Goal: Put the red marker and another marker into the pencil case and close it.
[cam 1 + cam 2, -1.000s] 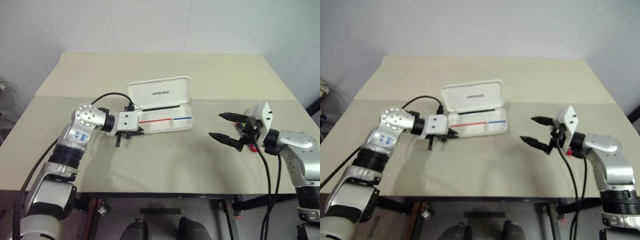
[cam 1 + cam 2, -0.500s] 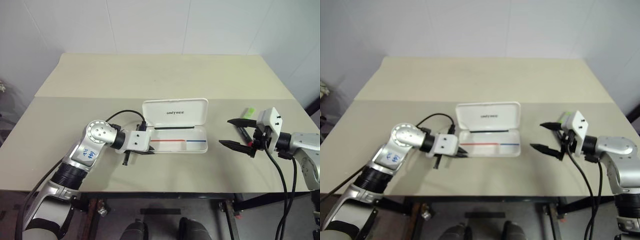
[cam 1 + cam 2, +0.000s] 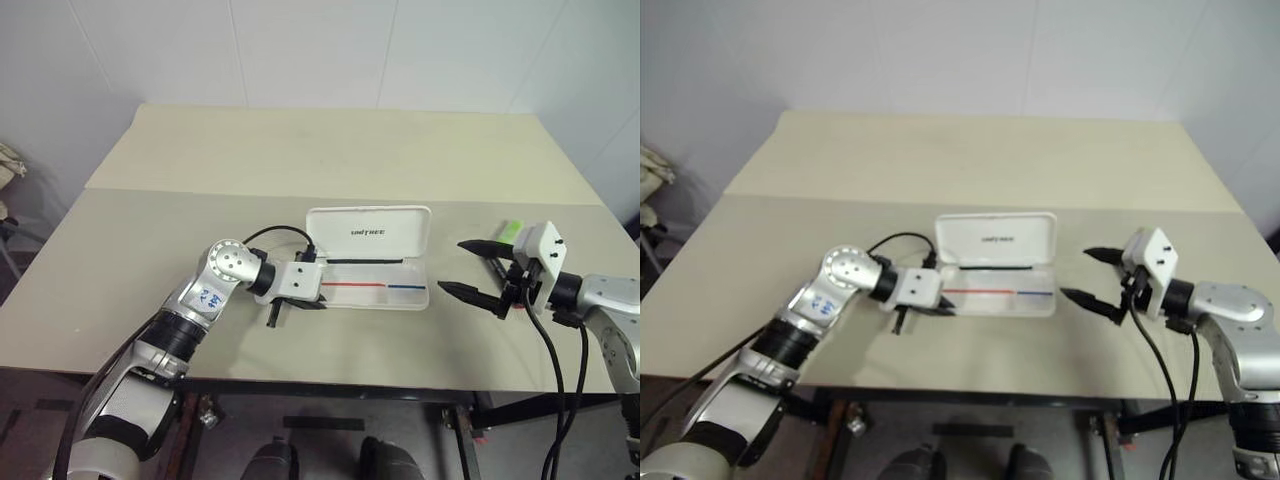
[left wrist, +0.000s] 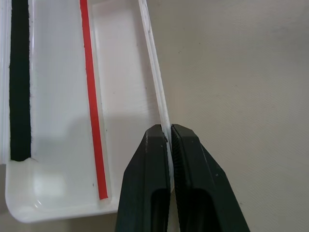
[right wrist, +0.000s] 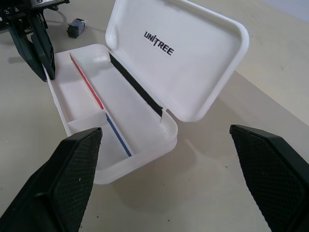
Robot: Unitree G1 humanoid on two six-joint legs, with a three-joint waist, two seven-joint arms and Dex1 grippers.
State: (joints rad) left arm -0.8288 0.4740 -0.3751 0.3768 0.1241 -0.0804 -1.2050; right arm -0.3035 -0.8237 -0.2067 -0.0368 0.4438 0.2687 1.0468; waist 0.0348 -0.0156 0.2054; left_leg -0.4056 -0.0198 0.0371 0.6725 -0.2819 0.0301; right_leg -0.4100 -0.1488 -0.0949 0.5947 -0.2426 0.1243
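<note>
The white pencil case [image 3: 375,290] lies open at the table's middle, lid [image 3: 370,232] standing up behind the tray. The tray [image 5: 111,125] holds no marker; a red and a blue stripe are printed on it. My left gripper [image 4: 169,133] is shut on the case's front wall near its left end, also seen from the head [image 3: 312,301]. My right gripper [image 3: 478,268] hangs open just right of the case, nothing between its fingers [image 5: 72,179]. The light green marker [image 3: 510,230] lies on the table behind it. The red marker is hidden, perhaps under the right hand.
The beige table [image 3: 300,150] runs far back behind the case, with a seam [image 3: 200,195] across it. A black cable [image 3: 275,232] loops from my left wrist beside the lid. The table's front edge [image 3: 350,375] is close to the case.
The camera has shifted. My left gripper, still shut on the case's wall, has dragged the case to the right, closer to the right gripper. The right gripper stayed open and about in place.
</note>
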